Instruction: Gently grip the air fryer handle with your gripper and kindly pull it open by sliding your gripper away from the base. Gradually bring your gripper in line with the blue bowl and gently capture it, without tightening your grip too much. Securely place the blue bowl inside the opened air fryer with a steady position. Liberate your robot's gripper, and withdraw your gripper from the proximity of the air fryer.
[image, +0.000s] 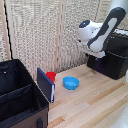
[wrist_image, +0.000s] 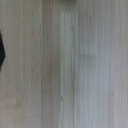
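A pale wooden table (image: 100, 102) of lengthwise planks is seen, and its bare grain fills the wrist view (wrist_image: 65, 65). A large black fabric case (image: 20, 97) is set on the table at the exterior view's left, its top open and its inside split by a divider. A dark blue flat panel (image: 45, 84) is stood upright against the case's right side. A small red cup (image: 51, 76) is placed just behind that panel. A cream woven screen (image: 45, 30) is stood behind the case.
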